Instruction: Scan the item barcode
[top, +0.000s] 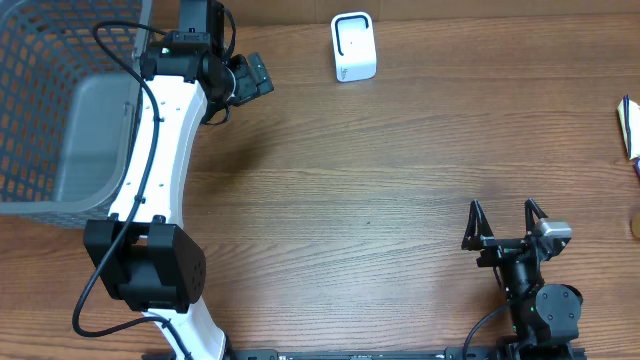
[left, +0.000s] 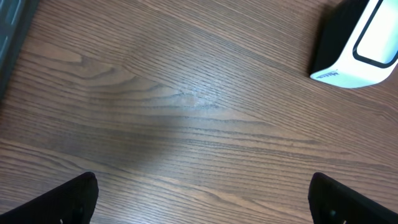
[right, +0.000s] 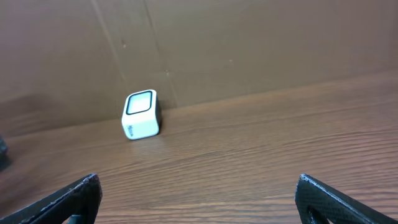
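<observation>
On the wooden table (top: 380, 180), your white barcode scanner (top: 353, 47) sits at the far edge, just right of the wide-spread left gripper (top: 258, 76), but the likely item (top: 629, 128) peeks in at the right edge, nearer your equally spread, empty right gripper (top: 503, 210).

Left hand (left: 202, 205) spread wide over bare wood

Its two black fingertips (left: 62, 202) sit in the bottom corners, far apart, with only the brown wood-grain tabletop (left: 186, 112) between them. A white scanner (left: 348, 74) with a black side and a dark-rimmed window stands on the tabletop at upper right, cut off by the frame. A grey edge (left: 9, 37) crosses the upper left corner.
</observation>
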